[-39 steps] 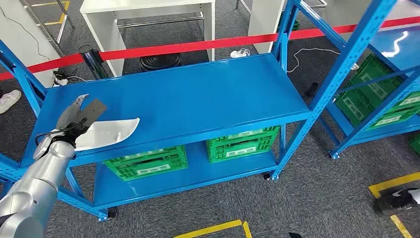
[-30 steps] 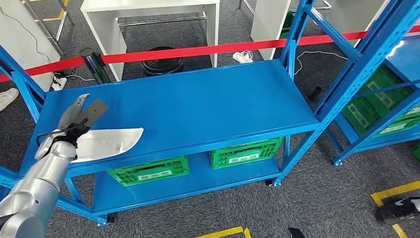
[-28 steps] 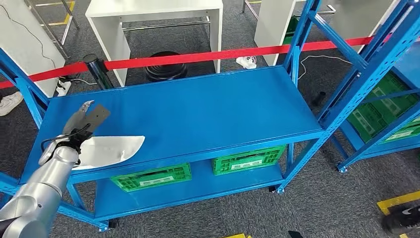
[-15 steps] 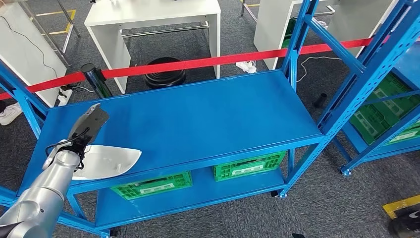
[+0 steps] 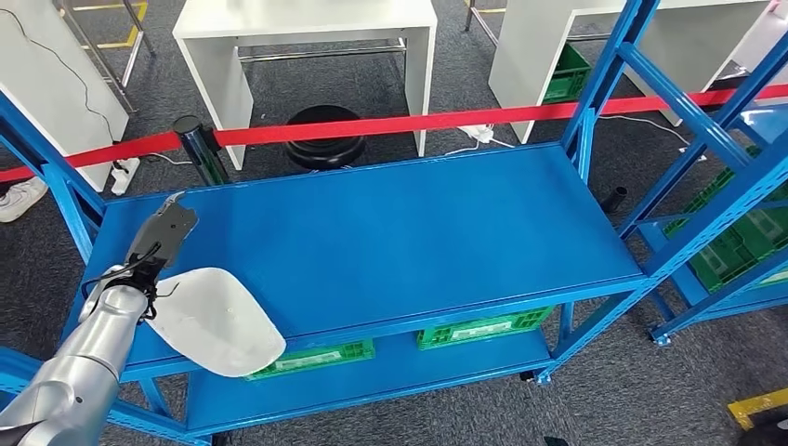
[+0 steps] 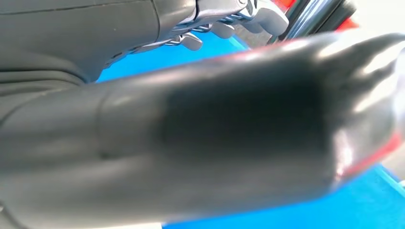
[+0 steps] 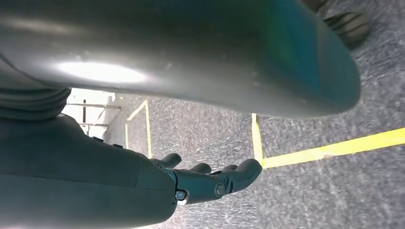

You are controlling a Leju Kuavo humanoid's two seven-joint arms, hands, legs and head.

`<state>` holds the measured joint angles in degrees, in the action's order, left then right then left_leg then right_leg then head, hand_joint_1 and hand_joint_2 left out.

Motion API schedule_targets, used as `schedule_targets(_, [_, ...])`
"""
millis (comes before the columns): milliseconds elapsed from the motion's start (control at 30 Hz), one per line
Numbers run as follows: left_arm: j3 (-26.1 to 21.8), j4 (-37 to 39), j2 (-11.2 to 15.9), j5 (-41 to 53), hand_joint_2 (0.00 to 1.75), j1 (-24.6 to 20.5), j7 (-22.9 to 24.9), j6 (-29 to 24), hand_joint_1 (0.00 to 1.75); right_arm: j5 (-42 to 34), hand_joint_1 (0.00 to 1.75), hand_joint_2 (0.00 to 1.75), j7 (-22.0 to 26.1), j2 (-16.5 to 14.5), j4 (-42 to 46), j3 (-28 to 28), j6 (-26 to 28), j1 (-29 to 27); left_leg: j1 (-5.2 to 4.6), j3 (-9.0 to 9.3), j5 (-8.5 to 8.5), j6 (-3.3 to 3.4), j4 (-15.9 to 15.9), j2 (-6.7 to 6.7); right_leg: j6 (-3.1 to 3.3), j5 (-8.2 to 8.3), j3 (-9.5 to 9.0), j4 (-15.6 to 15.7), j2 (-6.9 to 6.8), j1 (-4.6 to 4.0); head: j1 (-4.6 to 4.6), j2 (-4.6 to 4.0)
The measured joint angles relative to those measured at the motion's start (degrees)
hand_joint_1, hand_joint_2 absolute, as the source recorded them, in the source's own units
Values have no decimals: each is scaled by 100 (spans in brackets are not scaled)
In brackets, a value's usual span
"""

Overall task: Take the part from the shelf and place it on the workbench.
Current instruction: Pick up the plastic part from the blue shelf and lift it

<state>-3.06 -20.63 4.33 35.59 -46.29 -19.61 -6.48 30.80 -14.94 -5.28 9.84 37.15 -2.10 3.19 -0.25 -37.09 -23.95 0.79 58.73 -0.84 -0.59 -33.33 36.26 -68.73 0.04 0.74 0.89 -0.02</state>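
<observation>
The left robot hand [image 5: 160,240] sits at the left of the head view, its fingers extended past the part [image 5: 216,321], a white curved shell that hangs out past the front lip of the blue shelf [image 5: 390,232] toward the lower left of the frame. In the left wrist view the robot's own hand looms as a dark, blurred mass (too close to read any detail), with the fingers [image 6: 224,19] at the upper edge. The right robot hand [image 7: 210,181] hangs over grey carpet with yellow floor tape [image 7: 329,148], fingers loosely extended and holding nothing. Beyond the shelf, a red barrier tape [image 5: 390,123] crosses the upper frame before a white tabletop [image 5: 307,17]; green crates [image 5: 483,327] sit on the lower shelf level.
</observation>
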Motion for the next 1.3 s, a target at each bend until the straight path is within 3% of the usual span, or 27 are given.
schedule_targets(67, [39,-71,35,-66,175,-25,-91,-3,0,-6,0,0,11,4,0,13,3,6,-30,22,-39,-33,37,-21,88,368,-204,662,0,-38,2,0])
schedule_targets(133, [97,-182,125,-216,175,-41,-215,38,0,-11,0,0,22,2,0,32,7,6,-59,11,-58,-41,55,-28,107,431,-272,890,6,-52,5,0])
schedule_targets(267, [237,-506,375,-662,175,-47,-406,185,0,-9,0,0,21,-4,0,76,10,-17,-61,37,-22,-61,4,-11,119,464,-278,917,38,-56,6,0])
schedule_targets(400, [391,-775,546,-948,0,-69,-484,255,0,2,0,0,21,-6,0,127,7,-16,-61,65,-5,-91,-36,-8,148,459,-284,917,39,-56,5,0])
schedule_targets(700, [784,-1475,719,-1571,0,91,-464,192,0,-44,0,0,21,-13,0,196,33,-13,-52,68,-5,-134,-53,-9,161,453,-286,917,38,-49,3,0])
schedule_targets(967, [1364,-2914,1215,-1356,0,933,1246,20,0,-154,0,0,21,-27,0,390,129,-30,-56,64,-13,-138,-52,-2,160,453,-285,933,49,-40,4,0])
schedule_targets(1167, [1496,-3697,1436,-1270,0,1516,1562,22,0,-166,0,0,21,-42,0,466,127,-40,-55,54,-19,-140,-55,-8,157,448,-283,949,47,-42,3,1])
schedule_targets(1300, [1534,-3905,1496,-1246,175,1612,1597,25,0,-167,0,0,21,-47,0,474,127,-43,-55,51,-19,-140,-65,-8,158,449,-282,965,46,-42,3,0])
